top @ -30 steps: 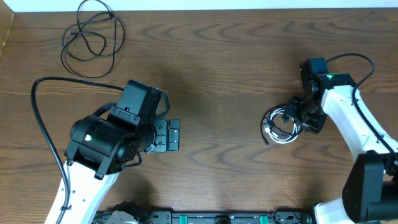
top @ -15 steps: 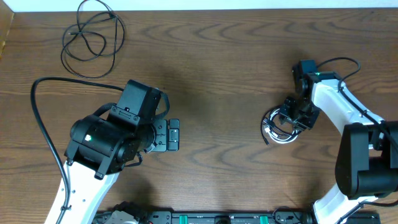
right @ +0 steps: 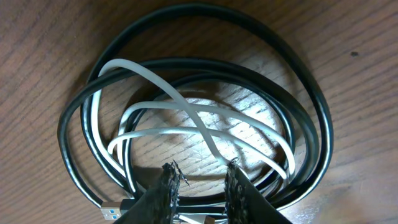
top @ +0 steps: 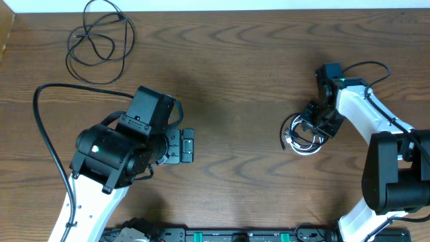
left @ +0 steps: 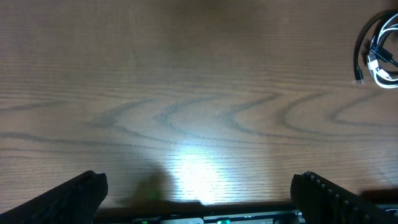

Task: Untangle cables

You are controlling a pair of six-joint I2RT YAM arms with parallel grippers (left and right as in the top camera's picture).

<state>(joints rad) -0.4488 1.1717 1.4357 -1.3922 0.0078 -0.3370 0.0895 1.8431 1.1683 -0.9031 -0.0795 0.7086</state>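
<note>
A tangled coil of cables (top: 295,144) lies at the right of the table. In the right wrist view it shows black cable loops (right: 292,106) wound around white cable loops (right: 186,109), with a USB plug (right: 112,208) at the lower left. My right gripper (top: 311,129) (right: 202,174) is down on the coil's near edge. Its jaws stand narrowly apart, and strands run across under the fingertips (right: 169,183). A separate thin black cable (top: 101,40) lies looped at the far left corner. My left gripper (top: 187,146) (left: 202,199) hovers wide open over bare wood, and the coil (left: 379,53) is off to its right.
A thick black arm cable (top: 40,121) arcs around the left arm. The table's back edge (top: 215,9) runs along the top. The robot base rail (top: 228,235) lies at the front edge.
The right gripper's jaws have narrowed onto the coil's edge and the arm has shifted slightly left. The coil has been nudged a little. The left arm has not moved.
</note>
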